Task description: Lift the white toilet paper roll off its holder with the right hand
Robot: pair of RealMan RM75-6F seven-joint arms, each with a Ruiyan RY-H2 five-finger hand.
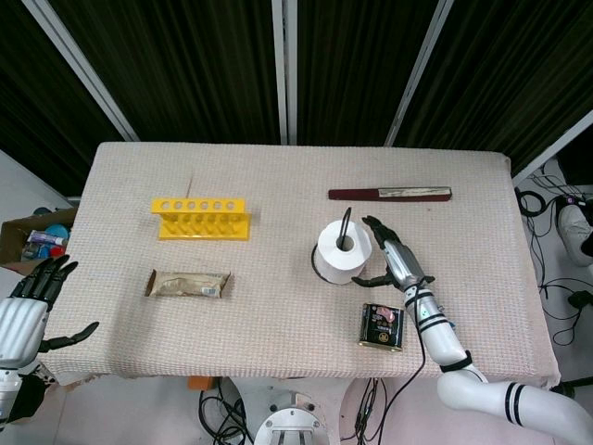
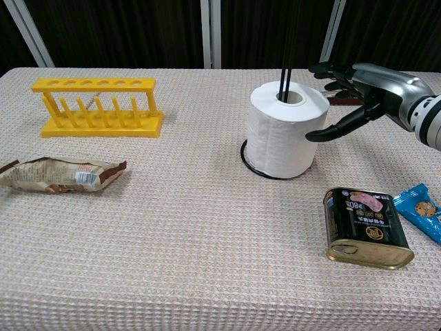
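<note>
The white toilet paper roll (image 1: 344,252) (image 2: 286,129) stands upright on a black holder, whose thin rod (image 2: 283,81) rises through its core and whose ring base (image 2: 249,163) shows on the cloth. My right hand (image 1: 391,254) (image 2: 358,95) is just right of the roll, fingers spread. Its thumb tip lies at the roll's side and its other fingers reach past the far side. Nothing is in its grip. My left hand (image 1: 35,301) hangs open off the table's left front corner, only in the head view.
A black tin can (image 1: 382,326) (image 2: 365,226) lies in front of the right hand. A blue snack packet (image 2: 422,209) lies right of it. A yellow rack (image 1: 202,219) (image 2: 96,105) and a wrapped snack bar (image 1: 188,284) (image 2: 58,174) are at left. A dark flat strip (image 1: 389,194) lies behind.
</note>
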